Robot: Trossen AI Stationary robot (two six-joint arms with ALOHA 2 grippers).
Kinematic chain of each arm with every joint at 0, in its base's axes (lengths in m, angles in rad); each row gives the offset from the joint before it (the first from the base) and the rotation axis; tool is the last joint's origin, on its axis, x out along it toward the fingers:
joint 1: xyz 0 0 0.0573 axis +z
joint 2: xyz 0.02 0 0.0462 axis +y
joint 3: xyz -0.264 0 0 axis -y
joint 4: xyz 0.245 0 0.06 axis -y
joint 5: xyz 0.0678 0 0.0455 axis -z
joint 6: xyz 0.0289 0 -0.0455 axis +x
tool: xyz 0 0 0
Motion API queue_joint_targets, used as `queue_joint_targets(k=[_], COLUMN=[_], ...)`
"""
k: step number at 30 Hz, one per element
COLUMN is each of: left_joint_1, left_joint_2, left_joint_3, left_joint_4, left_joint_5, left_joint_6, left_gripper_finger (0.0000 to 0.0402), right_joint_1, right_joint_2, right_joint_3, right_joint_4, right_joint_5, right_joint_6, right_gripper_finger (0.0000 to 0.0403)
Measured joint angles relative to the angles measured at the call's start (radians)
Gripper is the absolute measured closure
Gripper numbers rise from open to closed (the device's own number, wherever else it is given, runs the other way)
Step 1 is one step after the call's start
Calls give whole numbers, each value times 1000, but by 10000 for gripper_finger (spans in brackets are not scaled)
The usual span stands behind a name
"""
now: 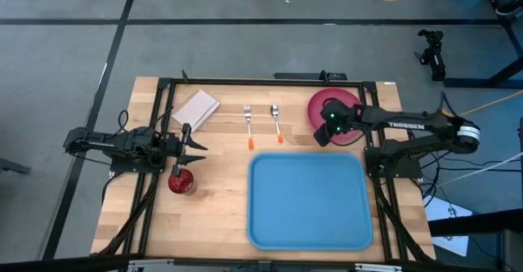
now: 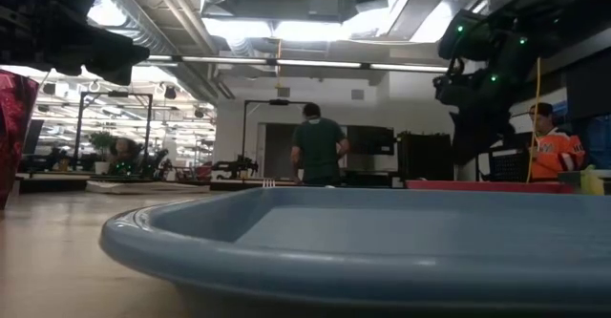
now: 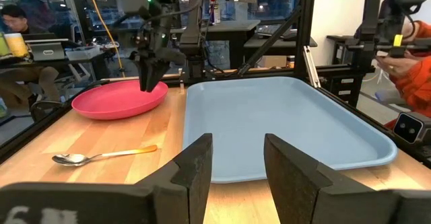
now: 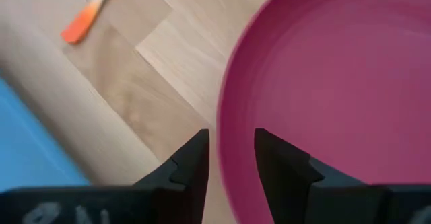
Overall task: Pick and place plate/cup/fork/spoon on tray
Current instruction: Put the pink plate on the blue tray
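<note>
The tray [image 1: 309,200] lies bare inside, so its whole floor is open from above. Between its far rim and the fork [image 1: 248,123] and spoon [image 1: 276,122] runs a narrow strip of bare tabletop [image 1: 212,215]. The right pincer [image 1: 324,133] hangs over the near edge of the plate [image 1: 350,105], fingers [image 4: 192,163] parted astride its rim, blocking that side. The left pincer [image 1: 196,147] sits just above the cup [image 1: 181,181] (touching or not, unclear). A pale pad [image 1: 195,109] fills the far-left corner.
</note>
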Motion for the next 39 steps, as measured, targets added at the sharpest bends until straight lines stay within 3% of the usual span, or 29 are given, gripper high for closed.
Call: queue_joint_targets(k=[8,39], left_joint_1=[0,0], left_joint_2=[0,0], left_joint_3=[0,0], left_joint_4=[0,0], left_joint_5=[0,0], left_joint_6=[0,0], left_gripper_finger=[275,275], right_joint_1=[-1,-1], right_joint_2=[91,234], right_joint_3=[0,0], right_joint_4=[14,76], right_joint_5=[0,-24], right_joint_6=[-8,-37], right_gripper_finger=[279,279])
